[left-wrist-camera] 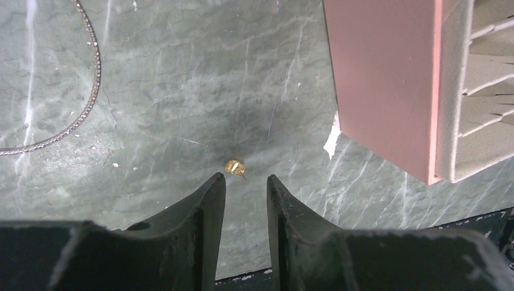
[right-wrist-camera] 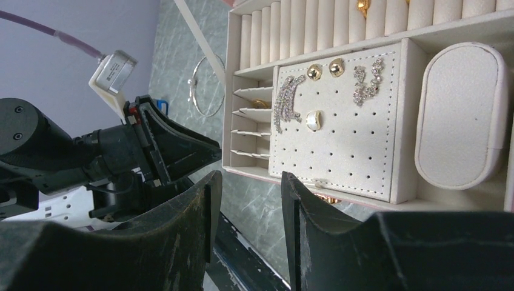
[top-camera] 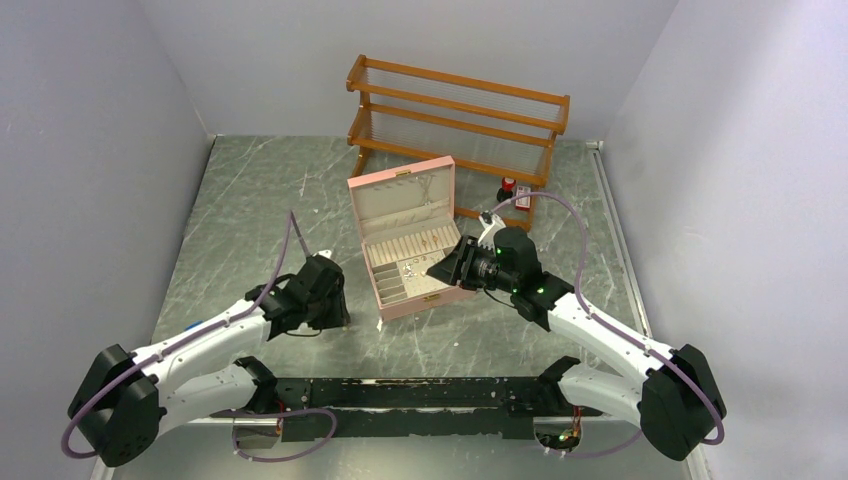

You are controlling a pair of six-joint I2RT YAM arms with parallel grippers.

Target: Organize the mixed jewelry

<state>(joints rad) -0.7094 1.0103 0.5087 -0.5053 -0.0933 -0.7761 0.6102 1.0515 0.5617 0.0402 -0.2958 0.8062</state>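
Observation:
A tiny gold earring stud (left-wrist-camera: 235, 167) lies on the marble table just past my left gripper (left-wrist-camera: 245, 180), whose jaws stand open with nothing between them. Farther left on the table curves a thin silvery chain (left-wrist-camera: 90, 100). The open pink box (top-camera: 405, 240) sits mid-table, and my left gripper (top-camera: 330, 312) is low at its left. My right gripper (top-camera: 447, 268) hovers at the box's front right corner. It (right-wrist-camera: 248, 179) is open and empty. On the box's perforated pad (right-wrist-camera: 339, 145) sit gold studs (right-wrist-camera: 314, 71) and sparkly earrings (right-wrist-camera: 288, 100).
A wooden two-tier rack (top-camera: 455, 120) stands at the back, with a small red-and-black bottle (top-camera: 508, 185) beside it. The box's pink wall (left-wrist-camera: 388, 79) is close on the right of my left gripper. An oval cushion (right-wrist-camera: 460, 115) fills the box's right compartment.

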